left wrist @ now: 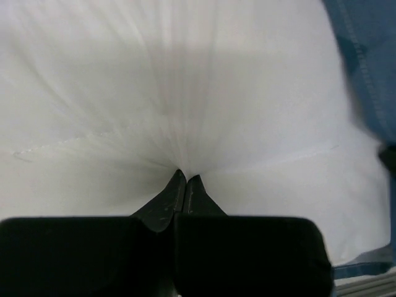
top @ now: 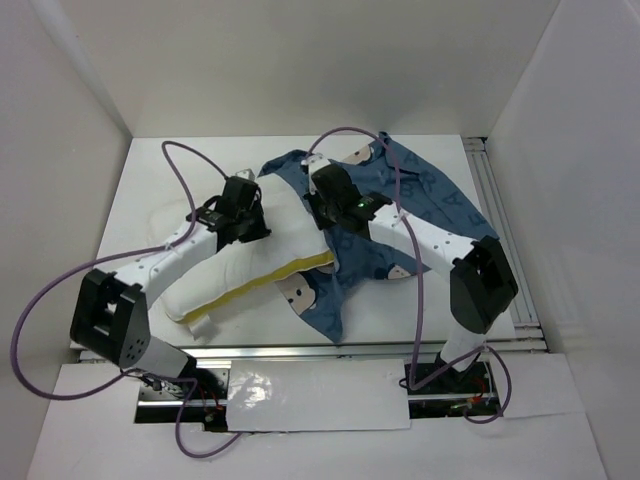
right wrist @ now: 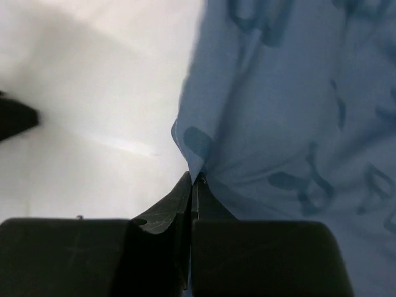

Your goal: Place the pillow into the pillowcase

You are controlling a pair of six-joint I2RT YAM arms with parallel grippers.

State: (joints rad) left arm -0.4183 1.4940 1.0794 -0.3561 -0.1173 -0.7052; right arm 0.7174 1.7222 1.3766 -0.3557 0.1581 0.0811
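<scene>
Two grippers are being recorded as closed, each on fabric. Left gripper: a fold of the pillow is being pinched between the jaws, which are pressed together, and creases are fanning out from the tips across the white cover. Right gripper: the edge of the pillowcase is being clamped, with no gap showing between the jaws. In the top view the pillow is being observed lying diagonally on the white table, outside the case, its pale yellow edge turned toward the near right. The blue pillowcase is being observed rumpled, to the right of and behind the pillow, and part of it is being covered by the pillow's right side.
</scene>
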